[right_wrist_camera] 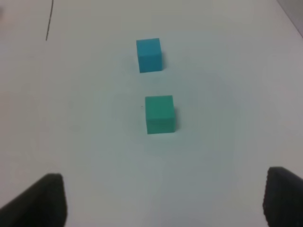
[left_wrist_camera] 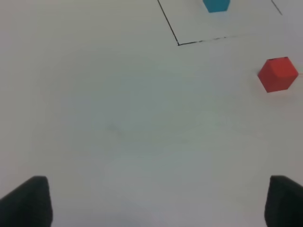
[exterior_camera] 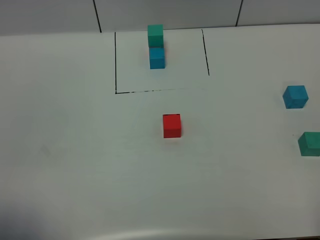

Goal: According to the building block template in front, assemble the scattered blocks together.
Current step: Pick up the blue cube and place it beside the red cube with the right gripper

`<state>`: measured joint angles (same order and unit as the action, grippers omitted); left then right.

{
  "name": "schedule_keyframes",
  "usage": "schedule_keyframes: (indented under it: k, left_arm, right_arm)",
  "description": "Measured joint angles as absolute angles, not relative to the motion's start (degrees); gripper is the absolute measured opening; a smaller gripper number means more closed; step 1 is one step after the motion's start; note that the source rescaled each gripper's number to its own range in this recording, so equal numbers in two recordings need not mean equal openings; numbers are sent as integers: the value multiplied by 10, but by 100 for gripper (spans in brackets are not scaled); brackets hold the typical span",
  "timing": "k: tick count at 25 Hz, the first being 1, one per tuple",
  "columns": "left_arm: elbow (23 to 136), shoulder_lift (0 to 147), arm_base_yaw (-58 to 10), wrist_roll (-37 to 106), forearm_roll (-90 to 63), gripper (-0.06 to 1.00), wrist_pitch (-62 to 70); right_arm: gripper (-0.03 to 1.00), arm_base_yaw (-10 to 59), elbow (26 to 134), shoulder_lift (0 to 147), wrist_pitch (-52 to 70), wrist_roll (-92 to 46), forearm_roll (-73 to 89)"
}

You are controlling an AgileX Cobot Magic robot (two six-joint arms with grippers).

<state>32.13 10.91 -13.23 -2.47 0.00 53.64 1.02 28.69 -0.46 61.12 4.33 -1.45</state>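
Exterior high: the template [exterior_camera: 156,47] is seen inside the black lines [exterior_camera: 115,60] at the far side. The red block [exterior_camera: 172,125] lies mid-surface [exterior_camera: 75,150]. The blue block [exterior_camera: 295,96] and green block [exterior_camera: 310,144] lie far right. All are apart, so nothing is judged assembled; no gripper is shown. Left wrist: the left gripper [left_wrist_camera: 156,203] is shown wide and empty, the red block ahead. Right wrist: the right gripper [right_wrist_camera: 161,203] is shown spread and empty, the green block nearer than the blue.
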Motion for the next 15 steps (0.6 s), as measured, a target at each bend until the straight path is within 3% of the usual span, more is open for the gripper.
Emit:
schedule_keyframes:
  k: [15]
  left_arm:
    - [290,-2,-132,-10,-29,93,609]
  right_arm:
    - [70,10,287,-5,611,43,-9]
